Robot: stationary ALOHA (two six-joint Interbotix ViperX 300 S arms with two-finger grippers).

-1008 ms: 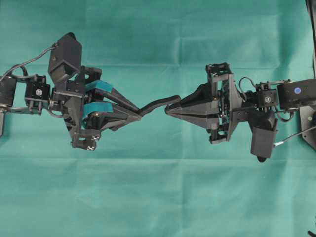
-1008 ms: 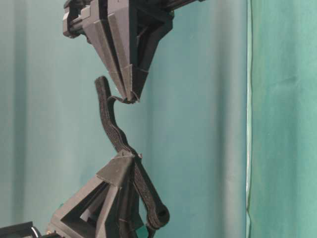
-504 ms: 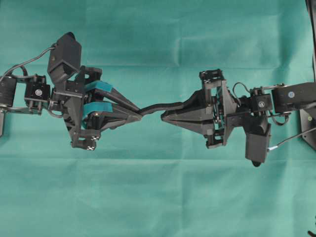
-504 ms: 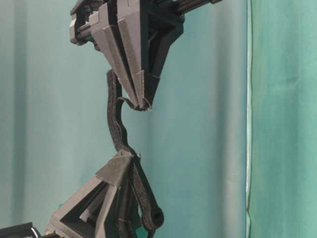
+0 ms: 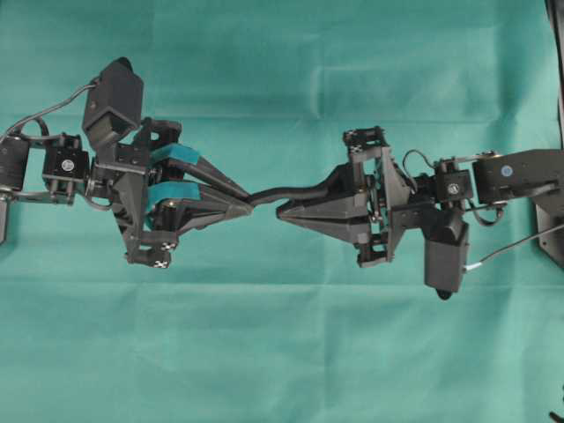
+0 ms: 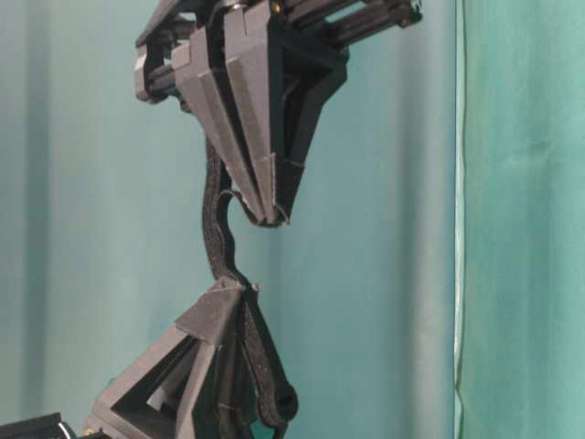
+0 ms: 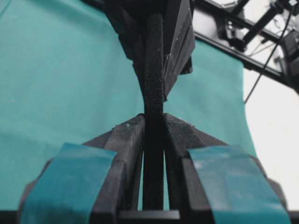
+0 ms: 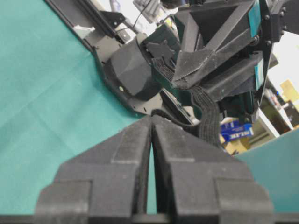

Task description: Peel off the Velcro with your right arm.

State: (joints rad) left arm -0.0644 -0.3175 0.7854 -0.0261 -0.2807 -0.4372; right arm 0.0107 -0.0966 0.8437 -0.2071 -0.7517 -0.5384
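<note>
The Velcro is a black strip stretched between the two grippers above the green cloth. My left gripper, with teal-taped fingers, is shut on one end of it; in the left wrist view the Velcro runs straight out from between the left gripper's tips. My right gripper, with plain dark grey fingers, is shut on a thin flap curling off the strip. In the table-level view the flap bends from the Velcro into the right gripper's tips, just above the left gripper. The right wrist view shows my right gripper closed beside the Velcro.
Green cloth covers the whole table. A black frame rail and the right arm's base plate stand at the right edge. The left arm's cable loops at the far left.
My right gripper has moved left, closer to the left gripper, still pinching the flap. The strip now lies alongside the right fingers. The left gripper has stayed put.
</note>
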